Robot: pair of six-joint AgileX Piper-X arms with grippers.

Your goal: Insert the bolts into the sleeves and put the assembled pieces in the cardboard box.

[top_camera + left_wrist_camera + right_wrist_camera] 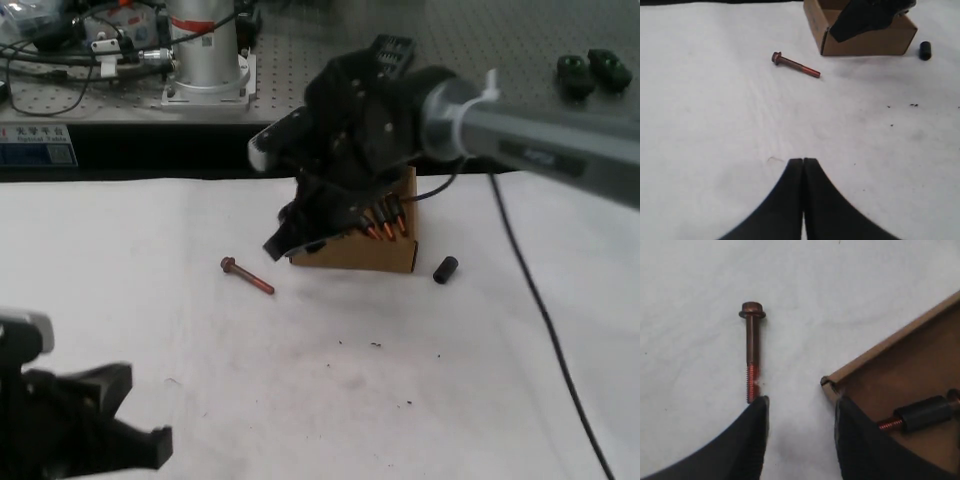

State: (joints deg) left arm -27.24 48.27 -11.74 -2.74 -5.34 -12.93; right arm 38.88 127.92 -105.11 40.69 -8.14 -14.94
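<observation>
Bolt [752, 352] lies loose on the white bench [850, 280], its threaded tip just beside one finger of the spread, empty right gripper [800, 407], which straddles a corner of the cardboard box [880, 347]; the left gripper [803, 165] is clenched, well apart.

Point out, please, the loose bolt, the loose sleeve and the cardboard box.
loose bolt [796, 66]: left wrist view, middle of its shank.
loose sleeve [925, 50]: left wrist view, on its black side.
cardboard box [875, 44]: left wrist view, on its front wall.
</observation>
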